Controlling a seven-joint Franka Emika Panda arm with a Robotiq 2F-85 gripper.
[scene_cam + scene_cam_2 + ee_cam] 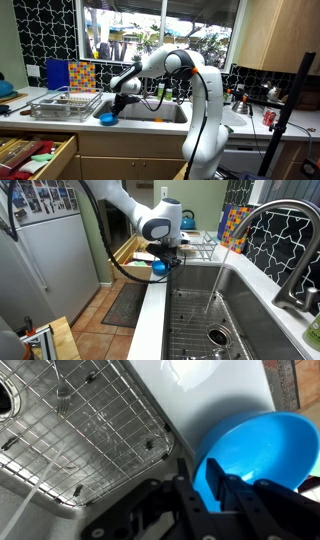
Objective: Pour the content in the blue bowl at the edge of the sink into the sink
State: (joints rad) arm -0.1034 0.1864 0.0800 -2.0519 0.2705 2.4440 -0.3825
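Observation:
The blue bowl (255, 450) is tilted in the wrist view, its inside facing the camera, on the white counter edge beside the sink (90, 430). My gripper (205, 485) is opening at the bowl's rim, one finger inside and one outside. In both exterior views the bowl (107, 119) (159, 267) rests on the counter at the sink's front edge. The bowl's inside looks empty. A wire grid lines the sink floor (200, 310).
A faucet (275, 230) runs a thin stream of water into the sink. A dish rack (62, 103) stands on the counter beside the sink. An open drawer (35, 155) juts out below. A red can (268, 118) and bottles stand on the far counter.

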